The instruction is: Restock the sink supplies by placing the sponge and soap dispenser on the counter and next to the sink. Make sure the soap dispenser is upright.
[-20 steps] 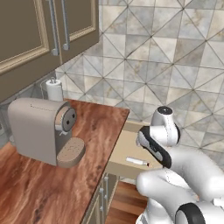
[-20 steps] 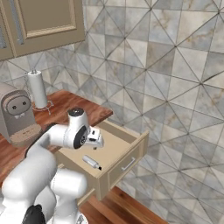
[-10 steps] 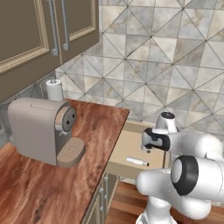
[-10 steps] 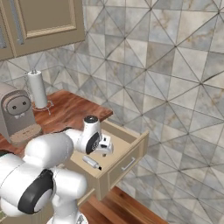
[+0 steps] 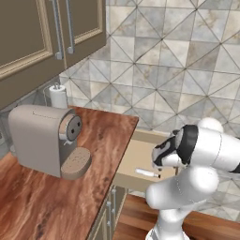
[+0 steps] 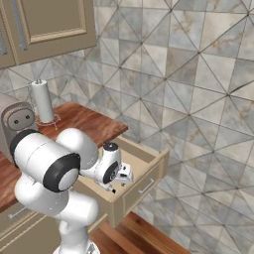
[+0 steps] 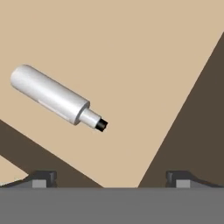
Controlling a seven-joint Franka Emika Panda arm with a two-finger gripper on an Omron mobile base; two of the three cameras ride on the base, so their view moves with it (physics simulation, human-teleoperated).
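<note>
The soap dispenser (image 7: pixel 52 98), a white cylinder with a narrow neck and black tip, lies on its side on the floor of an open beige drawer (image 5: pixel 136 161). In the left base view the soap dispenser (image 5: pixel 146 173) rests near the drawer's front. My gripper (image 7: pixel 111 177) hangs open just above the drawer floor, the dispenser off to one side of its fingers and nothing between them. The hand (image 5: pixel 164 153) sits over the drawer, and the gripper (image 6: pixel 123 174) points down into it. The reddish-brown counter (image 5: pixel 105 140) ends beside the drawer. The sponge and the sink are out of view.
A beige coffee machine (image 5: pixel 42 140) stands on the counter, with a paper towel roll (image 5: pixel 58 96) behind it. Wall cabinets (image 5: pixel 47 33) hang above. The drawer front (image 6: pixel 144 181) juts out into the aisle. A tiled wall closes the back.
The arm has folded round and the hand has dropped lower into the drawer. The soap dispenser has not moved, and the jaws stay open.
</note>
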